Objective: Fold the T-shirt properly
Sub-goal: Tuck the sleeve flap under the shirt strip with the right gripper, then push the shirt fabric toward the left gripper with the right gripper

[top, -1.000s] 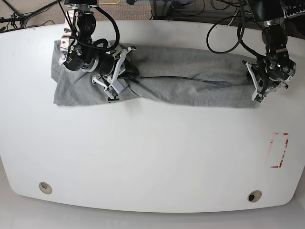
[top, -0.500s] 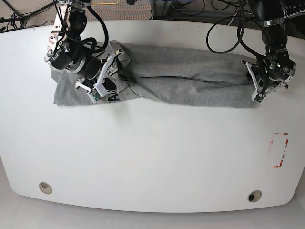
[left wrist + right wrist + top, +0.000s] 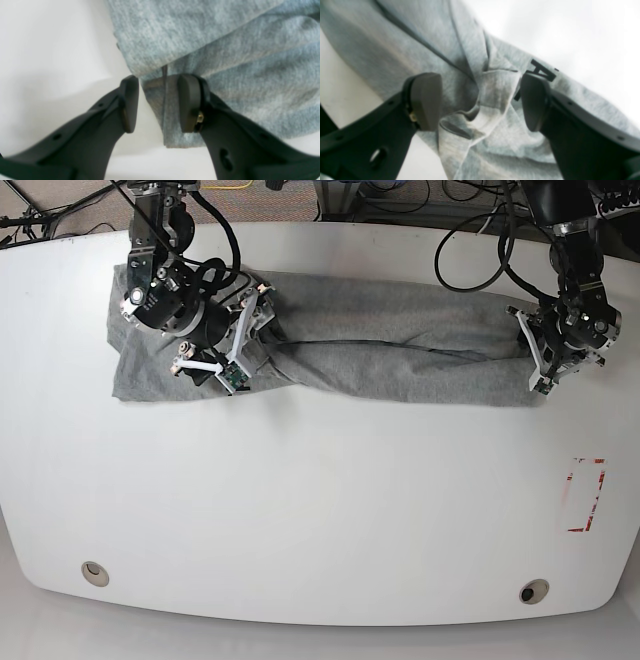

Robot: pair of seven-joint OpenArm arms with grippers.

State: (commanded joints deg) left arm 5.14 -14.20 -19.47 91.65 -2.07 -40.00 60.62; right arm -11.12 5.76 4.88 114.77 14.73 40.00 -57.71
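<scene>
2 tools are working the T-shirt (image 3: 380, 350), which is lying bunched lengthwise across the counter's (image 3: 320, 510) far side. My left tool (image 3: 158, 105) is straddling its edge, jaws apart; my right tool (image 3: 480, 102) is hovering spread over creased fabric.

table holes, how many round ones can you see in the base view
2. One hole sits near the table's front left corner, the other near its front right corner. More could be hidden under the T-shirt or arms.
</scene>
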